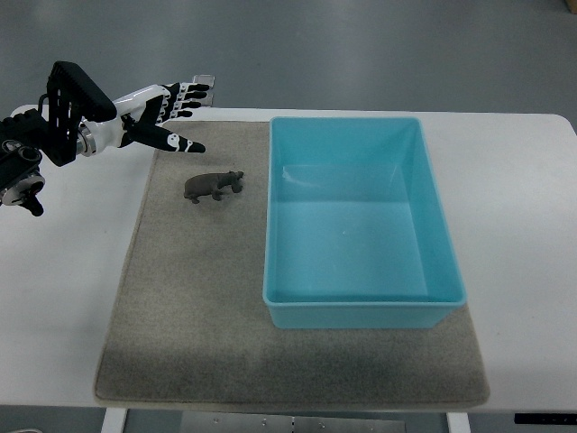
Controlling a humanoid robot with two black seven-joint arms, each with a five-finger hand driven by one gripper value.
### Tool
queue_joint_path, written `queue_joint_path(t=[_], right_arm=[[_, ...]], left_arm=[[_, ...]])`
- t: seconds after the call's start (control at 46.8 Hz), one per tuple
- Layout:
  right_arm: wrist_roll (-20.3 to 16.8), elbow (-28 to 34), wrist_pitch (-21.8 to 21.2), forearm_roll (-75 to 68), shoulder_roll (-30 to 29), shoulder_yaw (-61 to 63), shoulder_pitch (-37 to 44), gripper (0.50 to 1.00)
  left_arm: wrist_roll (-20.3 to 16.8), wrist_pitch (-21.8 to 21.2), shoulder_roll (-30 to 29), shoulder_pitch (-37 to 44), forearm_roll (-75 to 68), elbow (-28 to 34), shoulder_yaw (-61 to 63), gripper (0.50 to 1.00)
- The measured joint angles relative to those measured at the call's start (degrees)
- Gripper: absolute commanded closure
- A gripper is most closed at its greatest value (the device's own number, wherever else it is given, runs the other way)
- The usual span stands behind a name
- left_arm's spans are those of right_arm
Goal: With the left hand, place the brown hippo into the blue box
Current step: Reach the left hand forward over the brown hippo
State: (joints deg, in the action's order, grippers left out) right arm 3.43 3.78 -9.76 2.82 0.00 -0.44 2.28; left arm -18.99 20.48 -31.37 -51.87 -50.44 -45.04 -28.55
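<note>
A small brown hippo stands on the grey mat, just left of the blue box. The box is a light blue rectangular tub with nothing inside it. My left hand comes in from the upper left, above and to the left of the hippo, hovering over the mat's far left corner. Its fingers are spread and hold nothing. A clear gap separates the hand from the hippo.
The mat lies on a white table whose far edge runs behind the box. The black and white left forearm sits over the table's left part.
</note>
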Motion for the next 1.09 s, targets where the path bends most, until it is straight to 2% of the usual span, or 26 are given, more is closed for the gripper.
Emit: queue_joint_path(t=[0.214, 0.321, 0.77, 1.091], right_arm=[[0.00, 0.00, 0.00, 0.00, 0.00, 0.00, 0.05, 0.564], [0.00, 0.00, 0.01, 0.00, 0.00, 0.00, 0.04, 0.564], [0.00, 0.00, 0.02, 0.00, 0.00, 0.00, 0.03, 0.564], [0.00, 0.00, 0.00, 0.00, 0.00, 0.00, 0.06, 0.564]], left_arm=[[-0.26, -0.08, -0.75, -0.24, -7.47, -1.68, -0.02, 0.531], [-0.27, -0.15, -1.05, -0.24, -11.38, -3.06, -0.02, 0.559], [-0.27, -0.19, -1.34, -0.34, -18.57, -3.56, 0.00, 0.555], [-1.99, -2.64, -1.67, -0.51, -27.12, -4.38, 0.00, 0.549]])
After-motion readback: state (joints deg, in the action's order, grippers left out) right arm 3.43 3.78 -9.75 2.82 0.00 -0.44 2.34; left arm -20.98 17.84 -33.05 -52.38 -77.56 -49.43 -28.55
